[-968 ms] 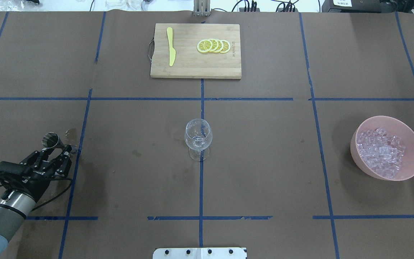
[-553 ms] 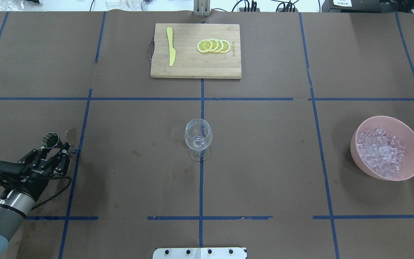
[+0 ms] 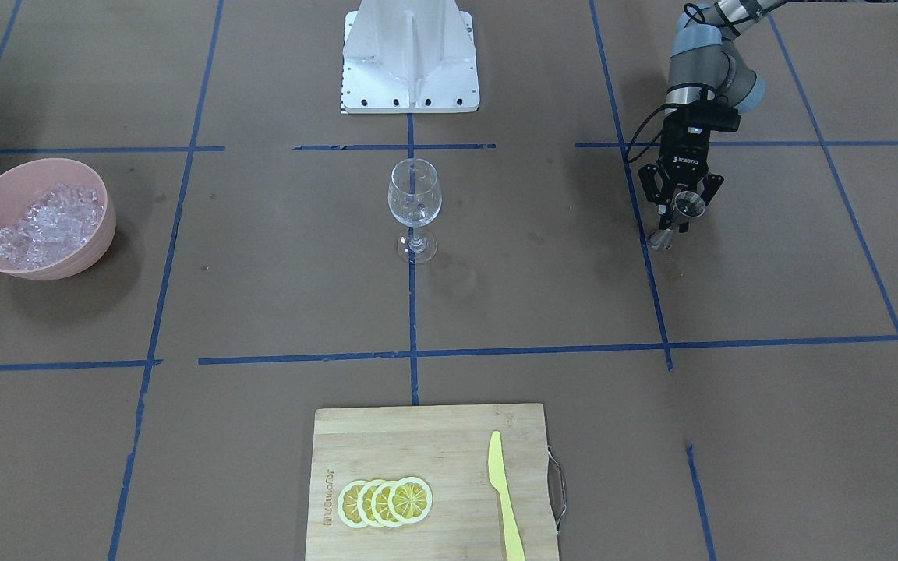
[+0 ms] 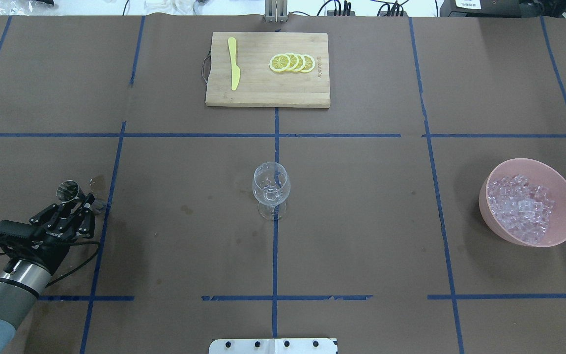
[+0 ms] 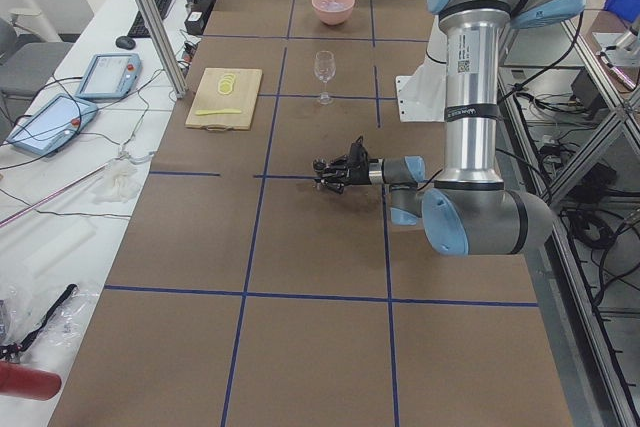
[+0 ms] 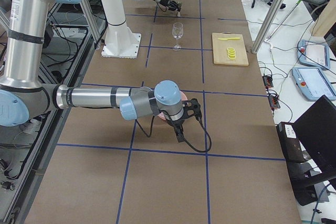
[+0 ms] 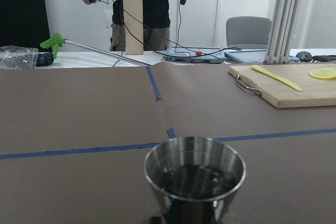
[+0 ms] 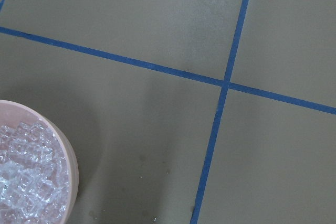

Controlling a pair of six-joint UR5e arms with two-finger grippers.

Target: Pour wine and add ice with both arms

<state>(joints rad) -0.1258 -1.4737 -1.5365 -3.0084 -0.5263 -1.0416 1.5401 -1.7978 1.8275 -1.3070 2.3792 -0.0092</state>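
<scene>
The scene is lit evenly and brightly from above. A soft shadow is thrown beside the pink bowl; glints are seen on the ice inside.

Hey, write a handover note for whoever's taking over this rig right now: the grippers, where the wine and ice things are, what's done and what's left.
Left gripper: closing around the metal jigger, out on the robot's left. There is dark wine in its cup.
Right gripper: near the pink bowl. It shows only in the side view, and it is open.
Ice: in the pink bowl, on the robot's right.
Wine glass: upright at the centre and looks empty.
Done: the gripper is in place around the jigger.
Left: pour the wine into the glass, then add ice.
</scene>
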